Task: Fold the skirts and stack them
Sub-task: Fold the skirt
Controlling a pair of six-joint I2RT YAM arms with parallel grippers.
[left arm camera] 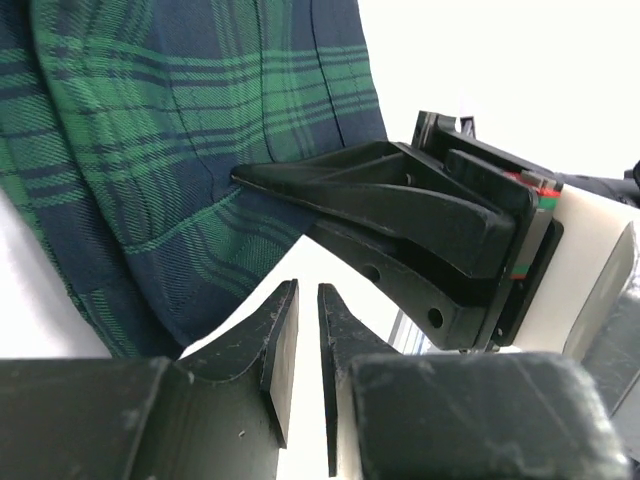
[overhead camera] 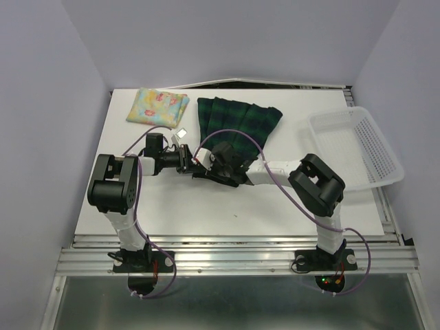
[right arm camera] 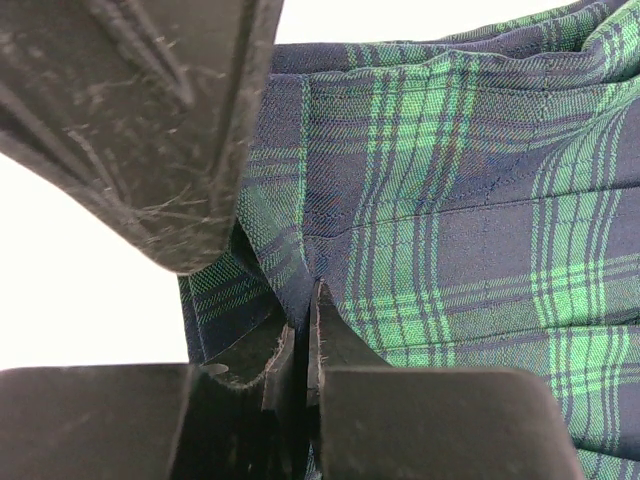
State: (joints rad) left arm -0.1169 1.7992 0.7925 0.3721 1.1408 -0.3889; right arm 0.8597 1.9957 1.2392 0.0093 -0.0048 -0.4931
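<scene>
**Right gripper (right arm camera: 312, 300) clamps an edge of the plaid skirt (right arm camera: 450, 220); folding looks about half done.**
The left gripper (left arm camera: 308, 290), its jaws a slit apart and empty, hovers just beside it. From overhead, the floral skirt (overhead camera: 157, 106) appears already folded at the far left of the table (overhead camera: 206, 213). The plaid one lies spread out, neither folded nor stacked. Only the wrist cameras show the pinch itself.
</scene>
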